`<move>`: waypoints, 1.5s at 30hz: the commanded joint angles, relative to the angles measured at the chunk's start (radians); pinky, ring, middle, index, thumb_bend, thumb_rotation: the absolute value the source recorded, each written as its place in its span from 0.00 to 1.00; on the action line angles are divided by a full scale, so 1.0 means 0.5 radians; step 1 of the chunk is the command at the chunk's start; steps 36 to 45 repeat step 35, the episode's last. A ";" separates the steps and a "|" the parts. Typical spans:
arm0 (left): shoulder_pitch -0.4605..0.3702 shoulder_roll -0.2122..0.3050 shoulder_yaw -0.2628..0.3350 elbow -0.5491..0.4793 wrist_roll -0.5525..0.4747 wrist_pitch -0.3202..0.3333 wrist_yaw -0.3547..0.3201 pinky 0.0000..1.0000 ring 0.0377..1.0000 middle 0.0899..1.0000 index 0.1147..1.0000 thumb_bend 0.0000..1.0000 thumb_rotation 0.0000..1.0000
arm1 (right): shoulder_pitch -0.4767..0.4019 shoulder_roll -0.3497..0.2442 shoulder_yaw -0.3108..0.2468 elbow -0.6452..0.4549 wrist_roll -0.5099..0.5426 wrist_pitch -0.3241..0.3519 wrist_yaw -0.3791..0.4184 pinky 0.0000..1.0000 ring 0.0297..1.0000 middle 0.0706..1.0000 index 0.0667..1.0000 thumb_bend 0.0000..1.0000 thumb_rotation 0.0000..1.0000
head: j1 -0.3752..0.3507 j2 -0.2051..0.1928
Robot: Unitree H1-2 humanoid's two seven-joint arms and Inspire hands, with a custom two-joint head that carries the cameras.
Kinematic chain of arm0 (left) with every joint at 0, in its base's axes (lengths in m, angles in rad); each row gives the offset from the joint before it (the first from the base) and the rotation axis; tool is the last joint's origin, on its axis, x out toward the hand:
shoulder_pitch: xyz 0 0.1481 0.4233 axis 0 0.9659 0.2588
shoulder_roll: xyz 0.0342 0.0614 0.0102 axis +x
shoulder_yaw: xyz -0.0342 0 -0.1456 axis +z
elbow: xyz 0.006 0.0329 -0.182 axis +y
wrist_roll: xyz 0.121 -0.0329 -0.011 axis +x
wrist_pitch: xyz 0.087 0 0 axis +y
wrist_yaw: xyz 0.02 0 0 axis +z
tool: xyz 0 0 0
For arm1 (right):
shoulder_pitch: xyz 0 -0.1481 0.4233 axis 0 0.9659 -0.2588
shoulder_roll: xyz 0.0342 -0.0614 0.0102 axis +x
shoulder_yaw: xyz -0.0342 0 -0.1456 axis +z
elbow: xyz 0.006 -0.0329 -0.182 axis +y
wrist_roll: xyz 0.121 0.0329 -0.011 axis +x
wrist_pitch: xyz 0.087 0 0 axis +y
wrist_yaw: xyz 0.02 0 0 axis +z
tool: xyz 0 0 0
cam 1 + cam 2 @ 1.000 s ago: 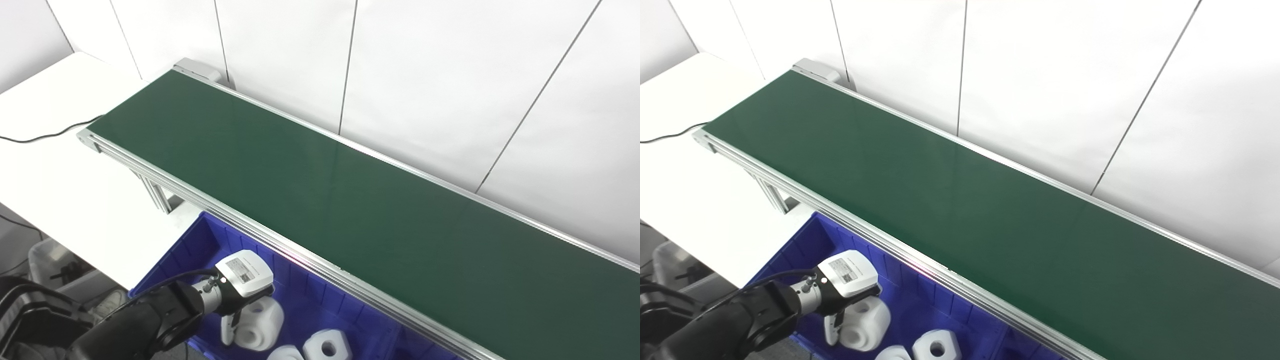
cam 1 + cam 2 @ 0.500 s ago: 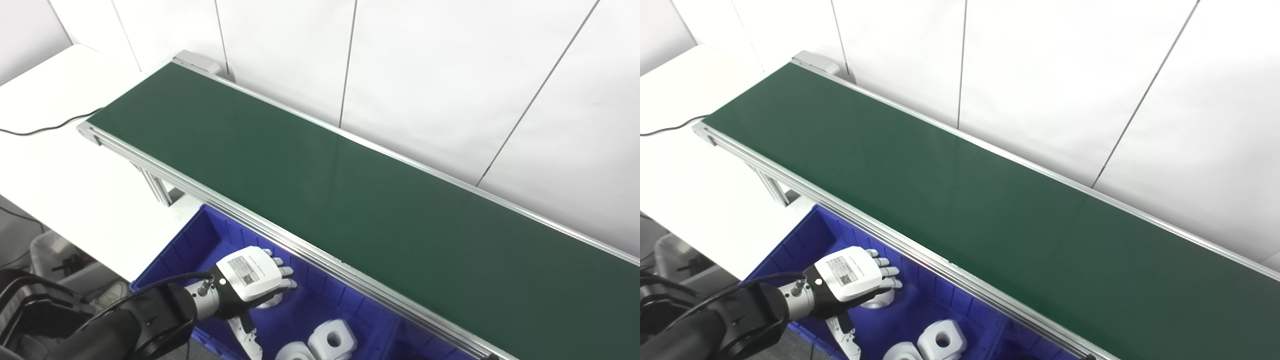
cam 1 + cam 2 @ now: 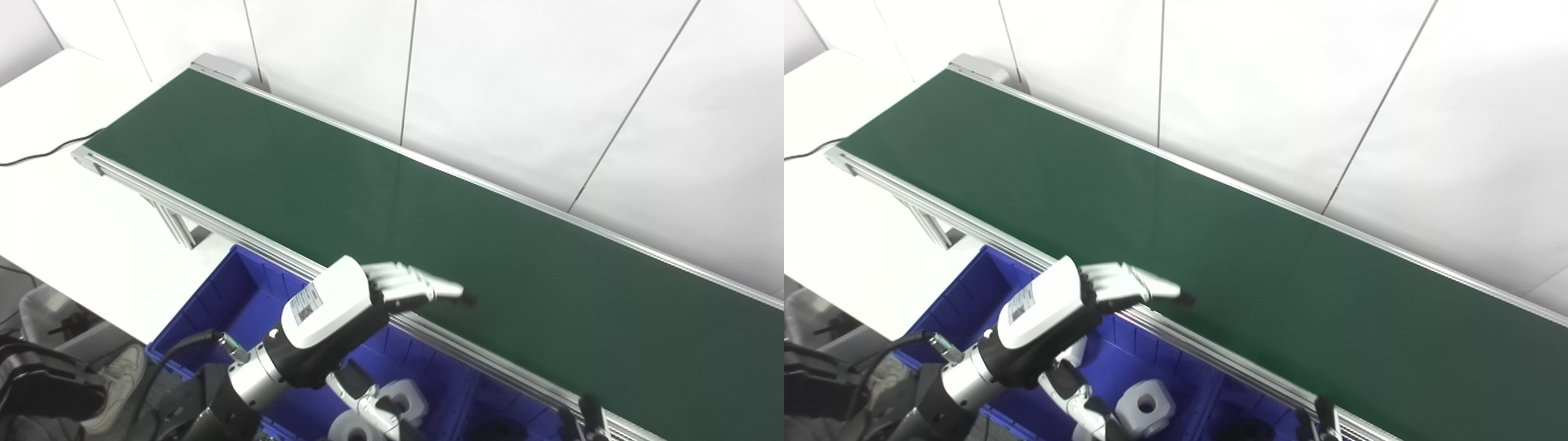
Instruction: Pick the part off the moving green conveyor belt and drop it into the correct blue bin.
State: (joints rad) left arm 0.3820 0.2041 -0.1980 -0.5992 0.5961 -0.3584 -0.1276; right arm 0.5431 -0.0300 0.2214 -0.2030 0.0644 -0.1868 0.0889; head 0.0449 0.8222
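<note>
The green conveyor belt (image 3: 429, 226) runs from far left to near right with no part showing on it. My left hand (image 3: 361, 300) is open and empty, fingers stretched flat above the belt's near rail; it also shows in the right eye view (image 3: 1072, 300). Below it the blue bin (image 3: 245, 300) holds white blocky parts with round holes (image 3: 407, 398), one plain in the right eye view (image 3: 1146, 405). Only dark fingertips of my right hand (image 3: 587, 416) show at the bottom edge, near the rail.
A white table (image 3: 61, 202) with a black cable (image 3: 37, 158) lies left of the belt's end. The conveyor's aluminium leg (image 3: 174, 223) stands by the bin's far corner. A white panelled wall runs close behind the belt.
My left hand let go of a white part inside the bin, opened, then rose and moved right to above the belt's near rail. The camera has shifted a little.
</note>
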 commanded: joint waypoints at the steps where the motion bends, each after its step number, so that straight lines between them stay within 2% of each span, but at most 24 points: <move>1: -0.017 -0.054 0.001 0.073 -0.056 -0.060 0.095 0.75 0.85 0.89 0.91 0.98 0.80 | -0.027 0.031 0.009 -0.013 -0.085 -0.105 -0.011 0.93 0.91 0.97 0.96 0.94 0.99 | -0.128 0.009; 2: -0.025 -0.086 -0.004 0.107 -0.074 -0.056 0.103 0.76 0.87 0.91 0.95 0.97 0.82 | -0.036 0.039 0.016 -0.012 -0.120 -0.129 -0.020 0.92 0.91 0.97 0.96 0.95 0.99 | -0.193 0.009; 3: -0.043 -0.108 -0.012 0.138 -0.121 -0.039 0.093 0.76 0.88 0.93 0.97 0.97 0.83 | -0.040 0.063 0.020 -0.024 -0.157 -0.156 -0.043 0.92 0.91 0.96 0.96 0.95 0.98 | -0.334 -0.005; 4: -0.055 -0.120 -0.021 0.144 -0.186 -0.002 0.063 0.77 0.91 0.95 0.99 0.97 0.85 | -0.032 0.090 0.021 -0.056 -0.196 -0.179 -0.072 0.90 0.90 0.95 0.95 0.95 0.98 | -0.360 -0.008; 5: -0.072 -0.120 -0.019 0.149 -0.234 0.020 0.042 0.79 0.93 0.97 0.99 0.99 0.85 | -0.028 0.120 0.022 -0.080 -0.228 -0.202 -0.101 0.89 0.89 0.94 0.95 0.96 0.98 | -0.495 -0.032; 6: -0.086 -0.121 -0.017 0.149 -0.269 0.027 0.033 0.80 0.93 0.98 1.00 0.99 0.86 | -0.016 0.146 0.020 -0.106 -0.252 -0.233 -0.129 0.88 0.89 0.95 0.96 0.95 0.98 | -0.495 -0.032; 7: -0.106 -0.114 -0.009 0.160 -0.309 0.014 0.034 0.81 0.94 0.98 1.00 0.99 0.87 | -0.010 0.175 0.018 -0.125 -0.282 -0.270 -0.159 0.88 0.89 0.95 0.96 0.95 0.98 | -0.613 -0.048; 8: -0.136 -0.092 -0.007 0.176 -0.373 -0.013 0.026 0.85 0.95 0.99 1.00 0.99 0.88 | -0.003 0.197 0.014 -0.152 -0.322 -0.318 -0.188 0.89 0.90 0.95 0.97 0.94 0.99 | -0.629 -0.050; 9: -0.169 -0.066 -0.003 0.196 -0.457 -0.038 0.016 0.93 0.98 1.00 1.00 0.97 0.88 | 0.003 0.221 0.012 -0.177 -0.346 -0.363 -0.213 0.89 0.91 0.96 0.99 0.93 0.99 | -0.715 -0.064; 10: -0.190 -0.048 0.000 0.210 -0.515 -0.054 0.008 0.96 0.99 1.00 1.00 0.96 0.88 | 0.006 0.237 0.011 -0.191 -0.361 -0.392 -0.228 0.89 0.91 0.97 0.99 0.92 1.00 | -0.715 -0.064; 11: -0.207 -0.035 0.011 0.186 -0.632 0.012 -0.013 0.98 1.00 1.00 1.00 0.95 0.88 | 0.023 0.267 0.011 -0.239 -0.381 -0.418 -0.254 0.90 0.91 0.97 1.00 0.92 1.00 | -0.801 -0.088; 12: -0.215 -0.028 0.019 0.166 -0.711 0.066 -0.028 0.99 1.00 1.00 1.00 0.98 0.85 | 0.036 0.288 0.011 -0.271 -0.394 -0.433 -0.272 0.91 0.91 0.97 1.00 0.94 1.00 | -0.801 -0.088; 15: -0.247 -0.042 0.045 0.130 -0.917 0.106 -0.014 1.00 1.00 1.00 1.00 0.96 0.79 | 0.074 0.354 0.016 -0.420 -0.505 -0.486 -0.336 0.91 0.91 0.97 1.00 0.95 1.00 | -0.927 -0.144; 16: -0.254 -0.053 0.049 0.116 -0.955 0.118 -0.013 0.99 1.00 1.00 1.00 0.97 0.78 | 0.080 0.365 0.017 -0.451 -0.543 -0.507 -0.351 0.91 0.91 0.98 1.00 0.93 1.00 | -0.927 -0.144; 17: -0.270 -0.067 0.049 0.114 -0.992 0.098 -0.011 0.99 1.00 1.00 1.00 0.97 0.78 | 0.078 0.367 0.017 -0.489 -0.607 -0.534 -0.375 0.91 0.91 0.98 1.00 0.92 1.00 | -0.956 -0.178; 18: -0.281 -0.077 0.051 0.115 -1.017 0.080 -0.011 0.99 1.00 1.00 1.00 0.88 0.77 | 0.076 0.366 0.020 -0.514 -0.653 -0.551 -0.396 0.90 0.92 0.98 1.00 0.93 1.00 | -0.956 -0.178; 19: -0.293 -0.076 0.053 0.111 -1.051 0.073 -0.018 0.99 1.00 1.00 1.00 0.89 0.78 | 0.078 0.370 0.023 -0.556 -0.710 -0.559 -0.420 0.91 0.93 0.98 1.00 0.95 1.00 | -0.961 -0.206; 23: -0.303 -0.065 0.075 0.098 -1.138 0.086 -0.046 1.00 1.00 1.00 1.00 0.98 0.82 | 0.073 0.342 0.068 -0.659 -0.885 -0.565 -0.536 0.88 0.92 0.98 1.00 0.97 1.00 | -0.948 -0.237; 25: -0.319 -0.058 0.095 0.087 -1.138 0.103 -0.049 1.00 1.00 1.00 1.00 1.00 0.84 | 0.068 0.340 0.071 -0.689 -0.996 -0.565 -0.603 0.86 0.91 0.97 1.00 0.97 1.00 | -0.940 -0.222; 28: -0.376 -0.060 0.117 0.051 -1.178 0.168 -0.062 1.00 1.00 1.00 1.00 1.00 0.84 | 0.049 0.329 0.072 -0.737 -1.101 -0.564 -0.647 0.90 0.93 0.98 1.00 0.99 1.00 | -0.931 -0.172; 31: -0.427 -0.135 0.130 0.051 -1.120 0.168 -0.029 1.00 1.00 1.00 1.00 1.00 0.86 | 0.024 0.320 0.067 -0.786 -1.115 -0.544 -0.611 0.97 0.96 1.00 1.00 1.00 1.00 | -0.920 -0.122; 33: -0.447 -0.184 0.129 0.070 -1.090 0.145 -0.013 1.00 1.00 1.00 1.00 1.00 0.87 | 0.007 0.304 0.069 -0.808 -1.104 -0.528 -0.587 0.96 0.96 1.00 1.00 1.00 0.99 | -0.923 -0.094; 35: -0.462 -0.192 0.134 0.111 -1.105 0.080 -0.020 1.00 1.00 1.00 1.00 1.00 0.86 | -0.002 0.284 0.075 -0.816 -1.077 -0.509 -0.558 0.99 0.98 1.00 1.00 0.99 0.97 | -0.935 -0.078; 45: -0.462 -0.192 0.134 0.111 -1.105 0.080 -0.020 1.00 1.00 1.00 1.00 1.00 0.86 | -0.002 0.284 0.075 -0.816 -1.077 -0.509 -0.558 0.99 0.98 1.00 1.00 0.99 0.97 | -0.935 -0.078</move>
